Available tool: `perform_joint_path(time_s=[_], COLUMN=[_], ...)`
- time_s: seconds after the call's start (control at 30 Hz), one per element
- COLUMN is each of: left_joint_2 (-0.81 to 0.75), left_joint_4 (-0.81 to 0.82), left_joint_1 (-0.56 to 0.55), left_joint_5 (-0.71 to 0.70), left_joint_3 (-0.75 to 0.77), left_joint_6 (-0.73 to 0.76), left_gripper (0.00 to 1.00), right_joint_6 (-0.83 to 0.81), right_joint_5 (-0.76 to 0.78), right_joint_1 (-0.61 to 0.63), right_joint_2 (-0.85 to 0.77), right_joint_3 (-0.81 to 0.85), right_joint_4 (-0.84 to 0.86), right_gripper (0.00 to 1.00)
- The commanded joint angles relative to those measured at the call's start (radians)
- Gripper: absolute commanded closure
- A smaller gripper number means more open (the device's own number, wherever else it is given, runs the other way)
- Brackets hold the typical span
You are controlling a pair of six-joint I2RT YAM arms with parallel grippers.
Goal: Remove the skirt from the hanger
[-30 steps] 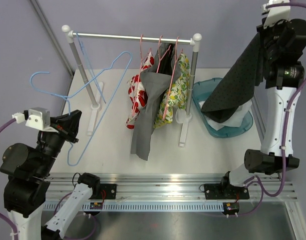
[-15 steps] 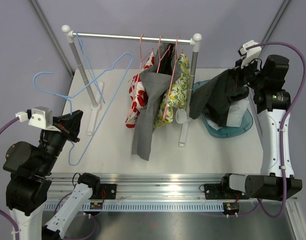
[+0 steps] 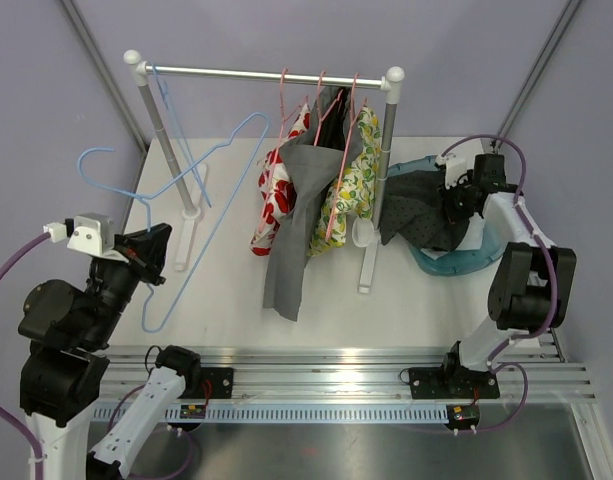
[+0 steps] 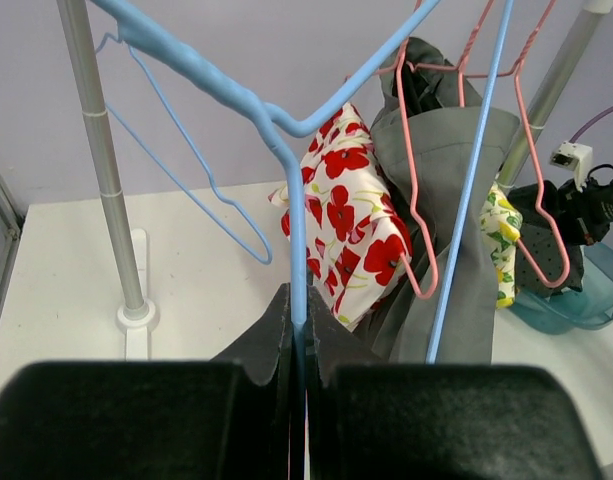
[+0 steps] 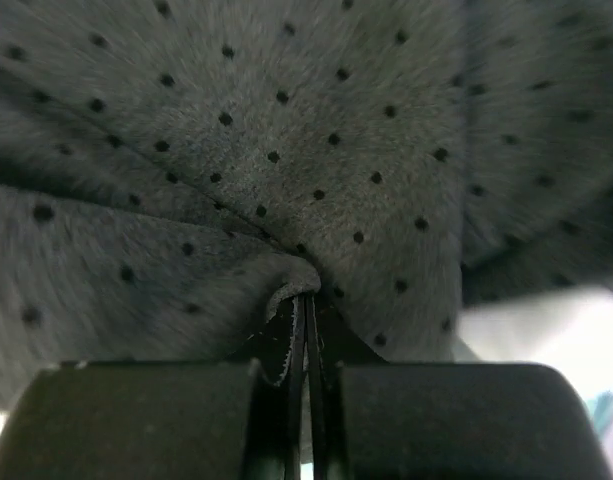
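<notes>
My left gripper [image 3: 154, 252] is shut on one shoulder of a bare blue hanger [image 3: 201, 165], holding it up off the table left of the rack. In the left wrist view the hanger's blue wire [image 4: 296, 230] runs straight up out of the closed left gripper [image 4: 299, 300]. The skirt [image 3: 418, 207], dark grey with black dots, hangs bunched from my right gripper [image 3: 453, 195] over the teal basket [image 3: 466, 262], free of the hanger. Dotted fabric [image 5: 286, 120] fills the right wrist view, with a fold pinched in the right gripper [image 5: 304, 305].
A rack with a metal rail [image 3: 236, 72] stands at the back. Pink hangers on it carry a red-flowered garment [image 3: 276, 185], a long grey one [image 3: 291, 250] and a lemon-print one [image 3: 351, 190]. A second blue hanger [image 3: 176, 130] hangs at the rail's left end.
My right arm has come down from high at the far right, lowering the skirt from full hanging length into a bunch over the basket. The left gripper and blue hanger shifted slightly right.
</notes>
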Motion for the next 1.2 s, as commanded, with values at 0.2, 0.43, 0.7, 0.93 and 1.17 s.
perform_joint_path(time_s=[0.2,0.43,0.7,0.93,1.17], left_joint_2=[0.039,0.059,0.250,0.478,0.666], left_joint_4=[-0.077,-0.094,-0.068,0.035,0.110], left_joint_1=[0.003,0.003,0.003,0.003,0.004], left_joint_5=[-0.058,-0.118,-0.298,-0.262,-0.272], left_joint_3=[0.003,-0.001,0.067,0.226,0.355], left_joint_6=[-0.014,-0.024,-0.027,0.009,0.072], left_gripper=[1.00,1.00,1.00,1.00,1.00], right_joint_6=[-0.036,0.037,0.169,0.219,0.226], right_joint_5=[-0.054,-0.193,-0.356,-0.419,-0.468], right_joint_1=[-0.016,-0.022,-0.022,-0.024,-0.022], right_joint_2=[-0.056,-0.268,-0.464,-0.539,-0.579], right_joint_3=[0.004,0.047,0.012,-0.051,-0.105], right_joint_4=[-0.066,-0.204,-0.200,-0.154,-0.137], right_gripper=[0.93,0.04,0.00,0.00,0.01])
